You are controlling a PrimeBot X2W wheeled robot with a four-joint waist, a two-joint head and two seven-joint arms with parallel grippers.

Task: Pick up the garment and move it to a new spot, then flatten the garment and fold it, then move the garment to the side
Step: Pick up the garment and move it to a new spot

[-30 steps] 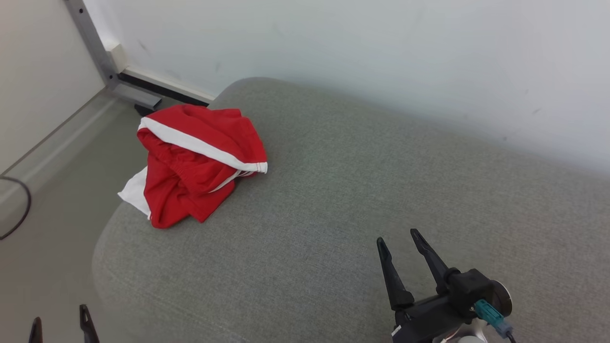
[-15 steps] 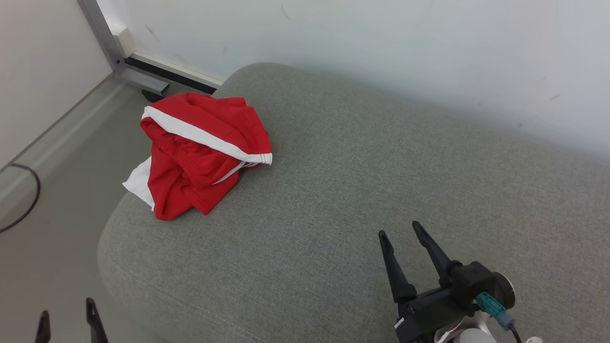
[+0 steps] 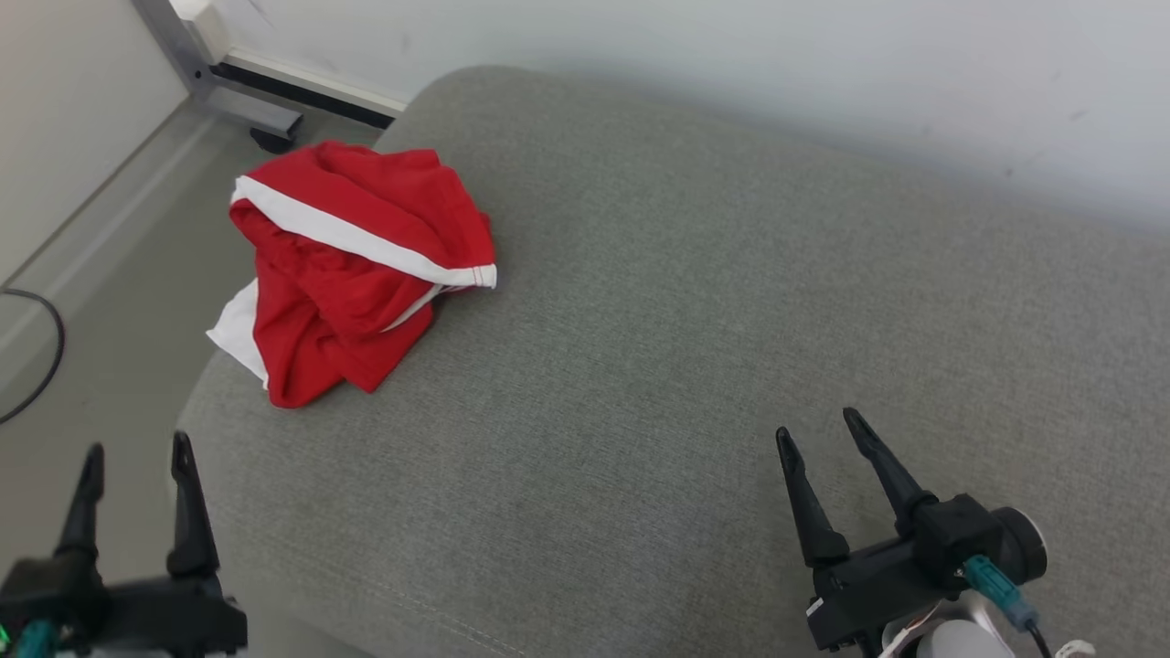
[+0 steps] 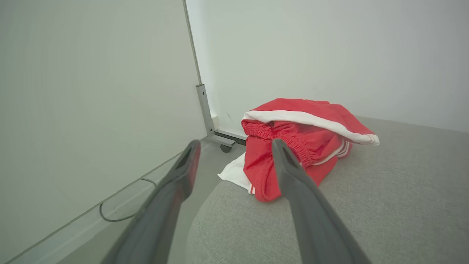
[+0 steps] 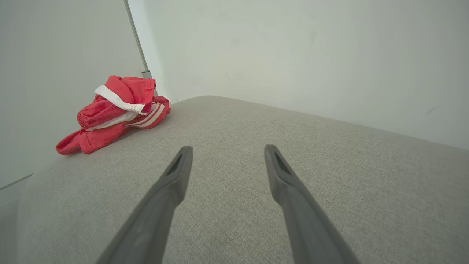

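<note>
The garment [image 3: 352, 274] is a crumpled red pair of shorts with white stripes, lying at the far left end of the grey cushion [image 3: 695, 302], partly over its edge. It also appears in the left wrist view as the garment [image 4: 293, 146] and in the right wrist view as the garment [image 5: 117, 110]. My left gripper [image 3: 137, 448] stands open near the cushion's front left corner, short of the cloth, with nothing between its fingers. My right gripper [image 3: 818, 425] is open above the cushion's front right part, far from the cloth.
A white wall [image 3: 731, 64] runs behind the cushion. A grey metal post with a foot [image 3: 210, 82] stands on the floor at the back left. A dark cable [image 3: 37, 356] lies on the floor to the left.
The head camera has tilted down, so the scene sits higher in view. My left gripper has risen into the lower left, nearer the garment. The garment itself lies as before.
</note>
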